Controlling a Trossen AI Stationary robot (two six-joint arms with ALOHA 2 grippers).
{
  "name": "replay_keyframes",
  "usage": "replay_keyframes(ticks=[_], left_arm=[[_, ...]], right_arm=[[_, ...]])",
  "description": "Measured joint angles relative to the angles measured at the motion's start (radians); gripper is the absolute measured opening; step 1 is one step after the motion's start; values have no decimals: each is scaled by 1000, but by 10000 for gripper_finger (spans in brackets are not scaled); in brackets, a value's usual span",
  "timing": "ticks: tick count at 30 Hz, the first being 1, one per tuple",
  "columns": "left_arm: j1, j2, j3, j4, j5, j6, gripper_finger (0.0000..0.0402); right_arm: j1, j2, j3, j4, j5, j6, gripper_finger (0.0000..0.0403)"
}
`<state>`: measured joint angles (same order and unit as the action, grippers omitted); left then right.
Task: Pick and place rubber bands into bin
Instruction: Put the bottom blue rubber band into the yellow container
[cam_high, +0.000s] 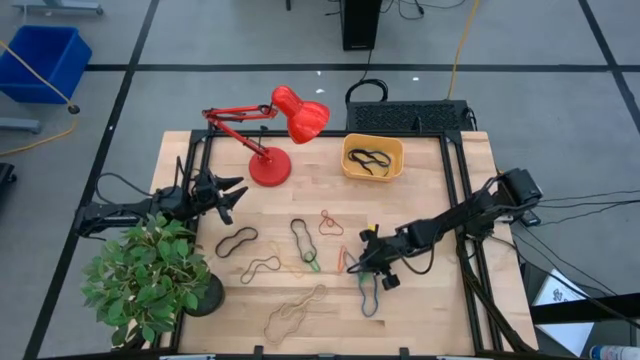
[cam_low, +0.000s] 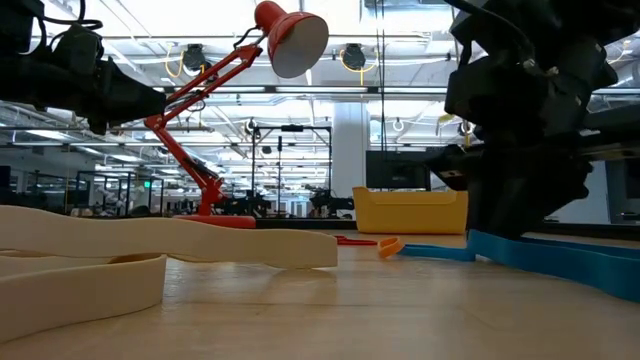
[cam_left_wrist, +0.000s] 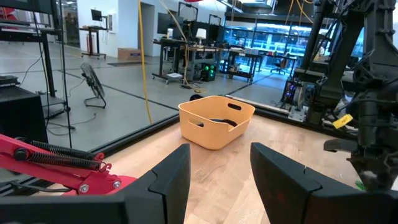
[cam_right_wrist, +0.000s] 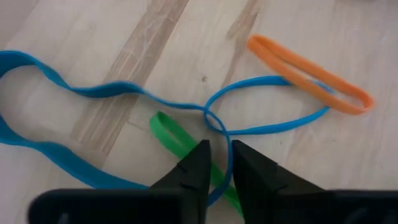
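Several rubber bands lie flat on the wooden table: black (cam_high: 237, 241), tan (cam_high: 262, 266), a large tan one (cam_high: 295, 312), red (cam_high: 330, 222), orange (cam_right_wrist: 311, 73), green (cam_right_wrist: 171, 132) and blue (cam_right_wrist: 93, 90). The orange-yellow bin (cam_high: 373, 158) stands at the far side with black bands in it. My right gripper (cam_right_wrist: 214, 163) is low over the table, its fingers open by a narrow gap. They stand on either side of the green band and a strand of the blue one, just short of the blue band's twist (cam_right_wrist: 214, 121). My left gripper (cam_left_wrist: 221, 168) is open and empty, above the table's left part (cam_high: 236, 195).
A red desk lamp (cam_high: 270, 165) stands at the far left of the table. A potted plant (cam_high: 150, 275) stands at the near left corner. A large blue bin (cam_high: 45, 60) is on the floor beyond the table. Black frame rails (cam_high: 455, 200) run along the table's right side.
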<state>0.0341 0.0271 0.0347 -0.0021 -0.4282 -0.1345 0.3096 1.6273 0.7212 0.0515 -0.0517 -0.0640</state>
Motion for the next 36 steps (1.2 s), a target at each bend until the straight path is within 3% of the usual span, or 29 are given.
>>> replay_keyframes(ticks=[5,15,26,36], left_arm=[[0,0,0,0,0,0,173],[0,0,1,-1,-1,0,173],[0,0,0,3,-1,0,173],[0,0,0,4,-1,0,173]], right_arm=[[0,-23,0,4,0,23,6],[-18,-123,0,-29,8,24,3],[-109,-425,0,-34,272,-17,1],[-224,-721,0,55,450,-61,1]])
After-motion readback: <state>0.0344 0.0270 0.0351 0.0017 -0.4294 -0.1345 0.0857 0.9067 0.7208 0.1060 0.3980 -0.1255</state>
